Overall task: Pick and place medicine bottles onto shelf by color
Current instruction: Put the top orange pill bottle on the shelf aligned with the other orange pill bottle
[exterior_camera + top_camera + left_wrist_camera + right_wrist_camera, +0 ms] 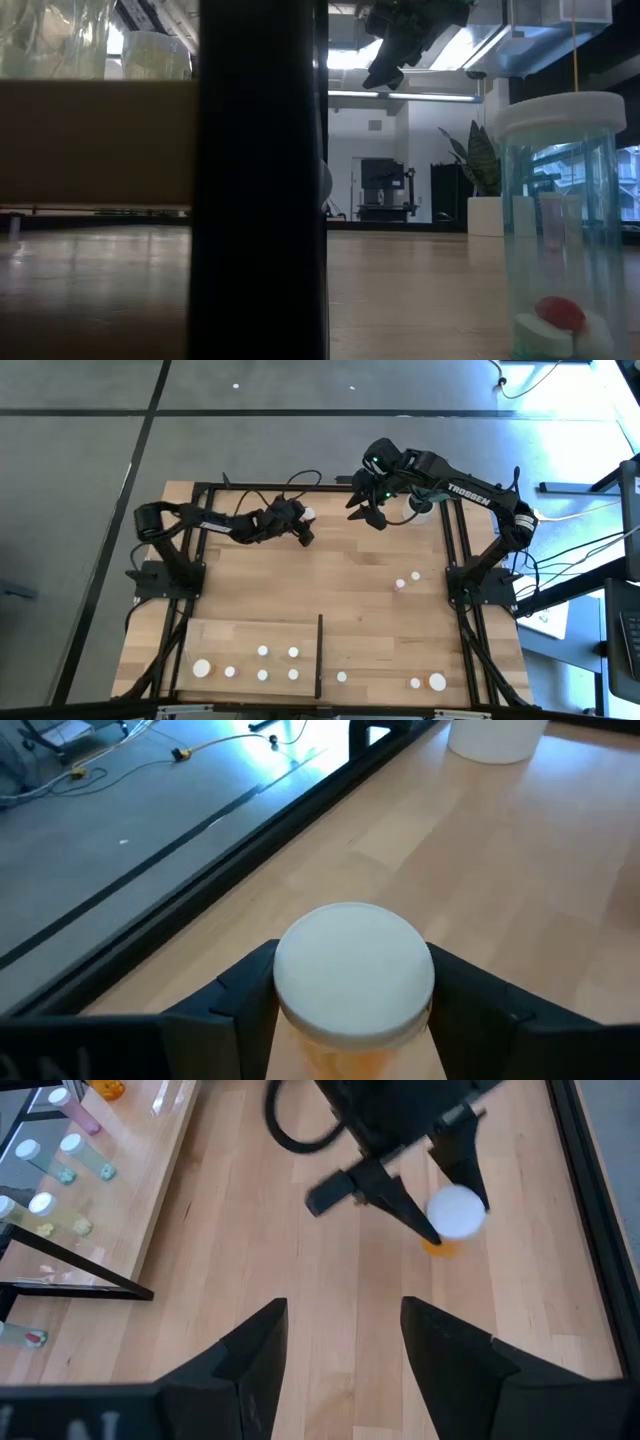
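My left gripper (306, 528) is near the table's far edge, shut on a small orange medicine bottle (345, 1055) with a round white cap (310, 514). My right gripper (345, 1355) hangs open and bare above the far right of the table, just right of the left one. The shelf (240, 635), a pale wood panel with a black upright strip (320, 655), lies at the near left. Several white-capped bottles (262, 651) stand on it. Two small bottles (400, 584) stand on the table at the right. My left gripper pinches the orange bottle's upper end between its two fingers, one on each side of the white cap (292, 1005). The fingers (400, 1205) come slanting down from the table's left. The bottle sits upright, cap up, and looks clear of the tabletop.
A white pot (421, 506) stands at the far right, close to my right gripper. More bottles (437, 681) stand right of the black strip near the front edge, one large (558, 230). Black rails (455, 560) frame the table. Bare wood lies in the middle.
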Available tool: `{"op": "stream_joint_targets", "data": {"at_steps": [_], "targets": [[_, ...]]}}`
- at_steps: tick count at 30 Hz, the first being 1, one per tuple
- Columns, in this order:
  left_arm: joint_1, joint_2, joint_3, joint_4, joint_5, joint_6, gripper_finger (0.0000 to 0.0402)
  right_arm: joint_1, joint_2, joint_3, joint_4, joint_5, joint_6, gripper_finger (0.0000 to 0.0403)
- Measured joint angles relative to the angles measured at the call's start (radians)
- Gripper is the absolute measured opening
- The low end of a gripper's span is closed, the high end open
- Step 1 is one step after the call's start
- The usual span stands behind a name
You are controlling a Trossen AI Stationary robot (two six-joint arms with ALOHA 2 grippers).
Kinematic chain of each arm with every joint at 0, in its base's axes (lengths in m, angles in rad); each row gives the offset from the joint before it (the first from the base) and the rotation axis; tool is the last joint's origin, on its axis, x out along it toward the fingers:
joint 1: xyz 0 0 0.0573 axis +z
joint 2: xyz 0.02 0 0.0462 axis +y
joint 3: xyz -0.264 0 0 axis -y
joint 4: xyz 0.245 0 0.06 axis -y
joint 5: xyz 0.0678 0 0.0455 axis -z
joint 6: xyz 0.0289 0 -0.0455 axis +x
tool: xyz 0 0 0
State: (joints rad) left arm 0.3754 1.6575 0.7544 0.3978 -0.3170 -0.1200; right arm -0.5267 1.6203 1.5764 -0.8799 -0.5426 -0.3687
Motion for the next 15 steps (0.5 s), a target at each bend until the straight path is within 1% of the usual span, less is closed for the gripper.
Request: {"op": "stream_joint_targets", "data": {"at_steps": [5,10,15], "targets": [[-0.053,-0.136,0.0,-0.168,-0.052,0.001,0.0199,0.0,0.0,0.0,0.0,0.0,0.0,0.0198],[-0.131,-0.274,0.0,-0.319,-0.097,-0.002,0.0199,0.0,0.0,0.0,0.0,0.0,0.0,0.0198],[-0.21,-0.399,0.0,-0.463,-0.145,-0.045,0.0199,0.0,0.0,0.0,0.0,0.0,0.0,0.0198]]}}
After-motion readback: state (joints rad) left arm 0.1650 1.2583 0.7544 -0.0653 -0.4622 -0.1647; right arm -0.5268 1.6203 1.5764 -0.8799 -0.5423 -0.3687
